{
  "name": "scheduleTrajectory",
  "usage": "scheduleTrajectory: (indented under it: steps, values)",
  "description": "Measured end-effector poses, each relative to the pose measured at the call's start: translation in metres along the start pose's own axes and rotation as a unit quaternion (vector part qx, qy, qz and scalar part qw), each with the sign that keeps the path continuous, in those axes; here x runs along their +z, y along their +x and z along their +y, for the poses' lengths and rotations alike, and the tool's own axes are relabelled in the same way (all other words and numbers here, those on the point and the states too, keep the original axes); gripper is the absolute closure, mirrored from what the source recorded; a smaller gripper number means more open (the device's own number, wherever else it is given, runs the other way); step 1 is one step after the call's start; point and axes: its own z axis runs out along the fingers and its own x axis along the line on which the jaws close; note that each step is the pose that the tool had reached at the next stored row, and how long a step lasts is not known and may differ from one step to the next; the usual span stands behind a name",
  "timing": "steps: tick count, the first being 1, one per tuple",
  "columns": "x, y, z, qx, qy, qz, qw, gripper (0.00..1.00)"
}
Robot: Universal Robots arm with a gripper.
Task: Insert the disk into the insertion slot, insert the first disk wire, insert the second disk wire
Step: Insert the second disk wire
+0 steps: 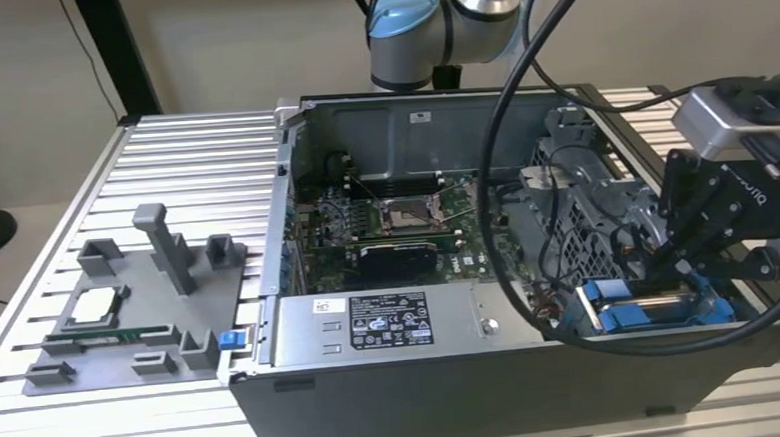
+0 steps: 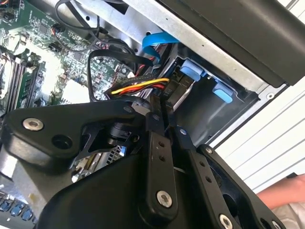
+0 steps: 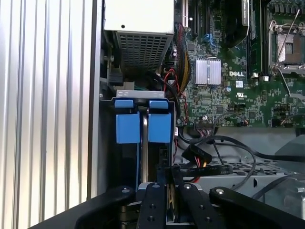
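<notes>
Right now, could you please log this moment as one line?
hand: over insertion slot | disk: seated in slot | wire: at disk end

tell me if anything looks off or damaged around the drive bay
Nothing looks damaged. The hand reaches into the insertion slot at the case's corner, with loose cables bunched beside it. A person's hand shows at the second wrist view's edge.

The arm reaches down at the exterior view's right, its gripper [image 1: 663, 264] fingers nearly closed together.
</notes>
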Motion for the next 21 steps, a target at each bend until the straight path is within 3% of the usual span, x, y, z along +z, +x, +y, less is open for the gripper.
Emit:
scheduleTrajectory:
  steps: [13, 21]
  values:
    - [0.0016, -0.0015, 0.0009, -0.001, 0.007, 0.0003, 1.0, 1.0]
    - [0.0031, -0.0013, 0.0007, 0.0, 0.0072, 0.0022, 1.0, 1.0]
